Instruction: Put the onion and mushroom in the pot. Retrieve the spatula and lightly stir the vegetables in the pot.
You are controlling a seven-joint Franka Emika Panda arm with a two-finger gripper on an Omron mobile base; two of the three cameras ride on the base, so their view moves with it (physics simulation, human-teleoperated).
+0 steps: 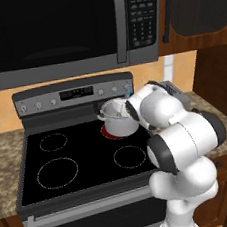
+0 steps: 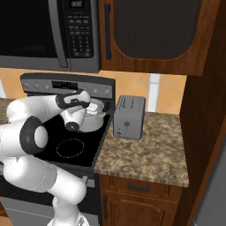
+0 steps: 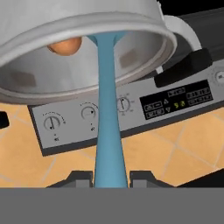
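Note:
The steel pot [image 1: 118,123] stands on the stove's back right burner, which glows red under it. In the hand view the pot's rim [image 3: 131,27] fills the top, with the orange-brown onion [image 3: 65,45] lying inside against the wall. My gripper [image 3: 110,177] is shut on the handle of the blue spatula [image 3: 107,118], which runs from my fingers straight into the pot. My hand hovers over the pot [image 2: 93,122] from its front. The mushroom is hidden.
The black cooktop [image 1: 80,155] has three free burners to the left and front. A microwave [image 1: 50,32] hangs low above the stove. The grey toaster [image 2: 129,117] stands on the granite counter [image 2: 150,154] right of the stove. The control panel [image 3: 131,109] rises behind the pot.

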